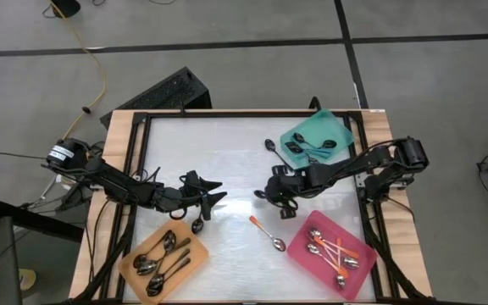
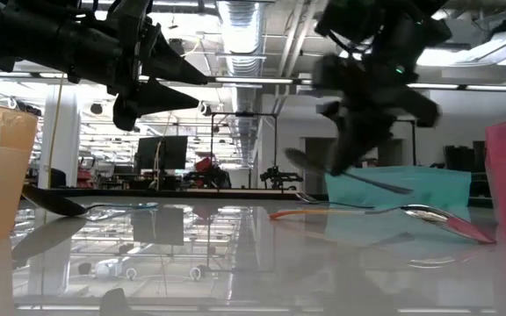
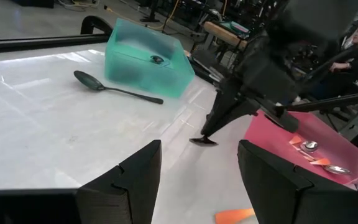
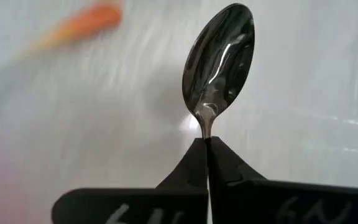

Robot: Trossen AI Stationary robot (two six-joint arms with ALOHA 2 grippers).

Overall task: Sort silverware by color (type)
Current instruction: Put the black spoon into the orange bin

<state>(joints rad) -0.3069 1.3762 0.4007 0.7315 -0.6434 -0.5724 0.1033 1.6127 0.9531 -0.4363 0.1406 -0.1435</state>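
Right gripper (image 4: 207,144): fingers together, clamped on the thin neck of a silver spoon (image 4: 219,62), bowl projecting past the tips. It holds the spoon just above the middle of the desk (image 1: 219,152), near the teal tray (image 1: 318,140).

Left gripper (image 3: 197,168): fingers apart, holding nothing, poised over the desk just above the orange tray (image 1: 163,263).

Silverware, location: several silver spoons in the orange tray, one teal-handled spoon lying just beside its upper edge; orange-handled spoons in the pink tray (image 1: 333,250); teal-handled pieces in the teal tray; one dark-handled spoon (image 3: 114,87) loose on the desk beside the teal tray; one orange-handled spoon (image 1: 268,235) loose between the grippers and the pink tray.

Risks, as judged:
- The hold is on a narrow neck only, so the spoon may pivot or slip out during travel.
- The silver pieces lie in the orange tray on the left arm's side; carrying across could bring the two arms into contact.
- Releasing from height could let the spoon bounce off the tray or scatter those already sorted.

Surface: pale, glossy desk top, strongly reflective, framed in black rails with wooden borders.

Room: grey floor, a yellow cable, a dark keyboard-like object behind the desk; open workshop with ceiling ducts and lights beyond; a seated person partly visible in the left wrist view.
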